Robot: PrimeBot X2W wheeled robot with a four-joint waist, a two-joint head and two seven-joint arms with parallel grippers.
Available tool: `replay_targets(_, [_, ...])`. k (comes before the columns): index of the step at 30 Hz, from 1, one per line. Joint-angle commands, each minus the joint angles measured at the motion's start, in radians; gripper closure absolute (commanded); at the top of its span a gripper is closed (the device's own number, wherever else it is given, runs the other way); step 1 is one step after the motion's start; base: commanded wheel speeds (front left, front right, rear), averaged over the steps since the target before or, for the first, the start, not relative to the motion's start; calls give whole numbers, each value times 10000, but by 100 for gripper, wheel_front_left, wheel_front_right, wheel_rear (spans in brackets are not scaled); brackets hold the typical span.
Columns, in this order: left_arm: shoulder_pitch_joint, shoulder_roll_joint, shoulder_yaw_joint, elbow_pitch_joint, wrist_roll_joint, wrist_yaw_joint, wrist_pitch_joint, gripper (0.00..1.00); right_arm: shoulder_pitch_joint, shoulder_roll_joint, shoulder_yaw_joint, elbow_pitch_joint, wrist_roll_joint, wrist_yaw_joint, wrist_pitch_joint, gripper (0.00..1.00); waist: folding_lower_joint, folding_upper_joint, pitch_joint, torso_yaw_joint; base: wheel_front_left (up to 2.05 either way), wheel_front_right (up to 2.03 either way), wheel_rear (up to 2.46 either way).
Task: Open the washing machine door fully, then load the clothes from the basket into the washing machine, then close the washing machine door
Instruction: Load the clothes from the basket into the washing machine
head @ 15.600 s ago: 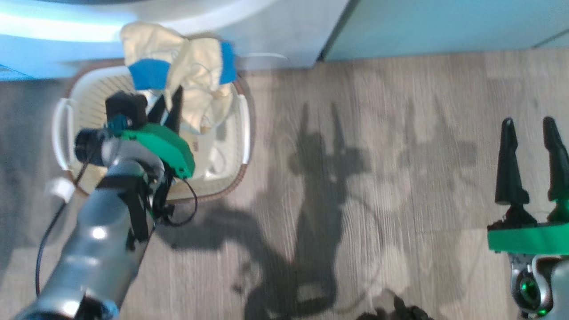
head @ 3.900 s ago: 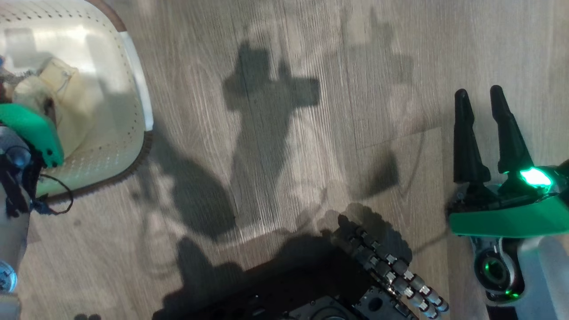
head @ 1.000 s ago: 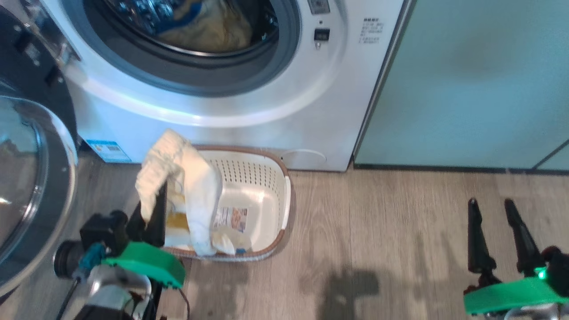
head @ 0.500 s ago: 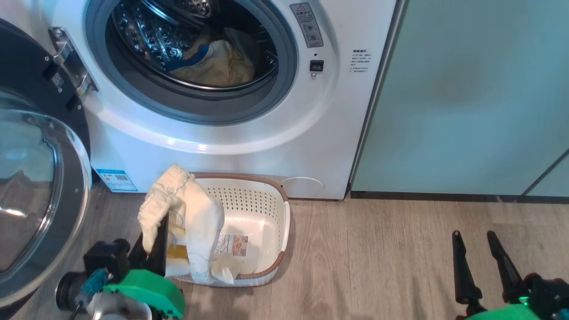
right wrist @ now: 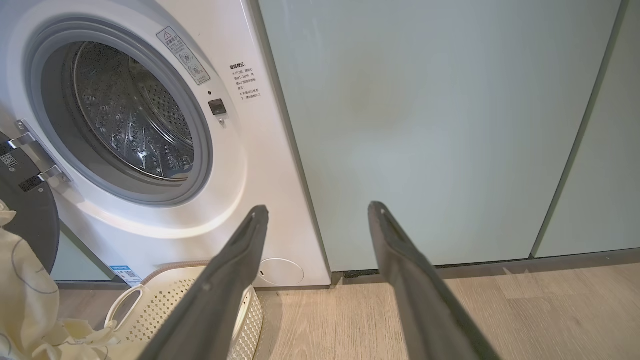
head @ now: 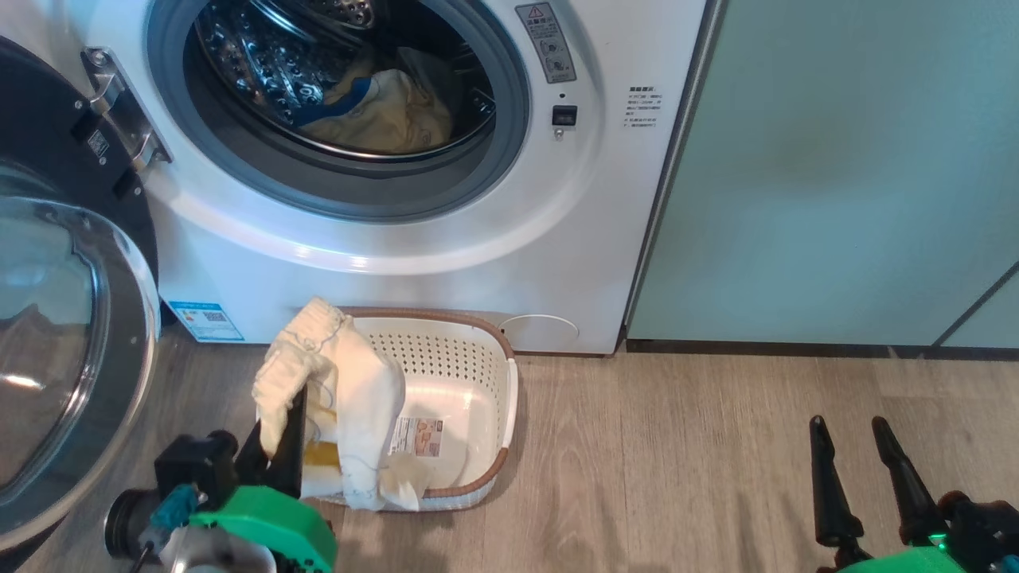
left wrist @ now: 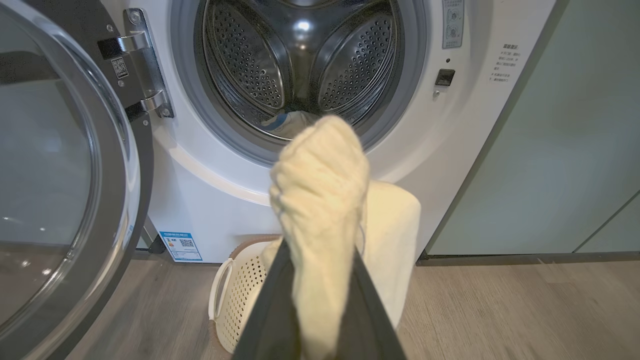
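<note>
The white washing machine (head: 414,239) stands with its round black door (head: 72,334) swung open to the left. A yellow and blue garment (head: 382,111) lies in the steel drum (left wrist: 300,65). My left gripper (head: 283,418) is shut on a cream piece of the clothes (head: 342,382), which hangs over the left end of the cream basket (head: 478,358) on the floor before the machine. In the left wrist view that cloth (left wrist: 320,190) bunches between my dark fingers (left wrist: 270,310). My right gripper (head: 856,430) is open and holds nothing, low at the right above the floor.
Pale teal cabinet doors (head: 836,175) stand right of the machine. Wood-look floor (head: 677,461) stretches between the basket and my right gripper. The open door's glass bowl (left wrist: 45,190) bulges out at the left, near my left arm.
The head camera has tilted up, so more of the drum shows. My left gripper still holds the cream garment over the basket. The right gripper stays open.
</note>
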Motion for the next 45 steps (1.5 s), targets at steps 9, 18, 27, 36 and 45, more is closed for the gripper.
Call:
replay_targets(9, [-706, 255, 400, -224, -144, -80, -67, 100, -341, -131, 247, -374, 40, 44, -95, 0, 0, 0, 141, 22, 0, 0, 0])
replay_targets(18, [-1557, 307, 351, 321, -369, -431, -5, 100, -608, -131, 315, -492, 99, 44, -95, 0, 0, 0, 781, -225, 0, 0, 0])
replay_targets(27, [-3126, 564, 706, 1248, -687, -767, 35, 100, -1124, -131, 233, -701, 249, 44, -95, 0, 0, 0, 2207, -676, 0, 0, 0])
replay_targets(36, [-5548, 1073, 1006, 2264, -905, -1125, 514, 100, -1901, -131, 209, -924, 661, 44, -95, 0, 0, 0, 3929, -1361, 0, 0, 0])
replay_targets(45, [-7810, 2295, 1408, 2984, -1327, -1637, 2053, 100, -2548, -131, 307, -978, 1379, 44, -95, 0, 0, 0, 5241, -2244, 0, 0, 0])
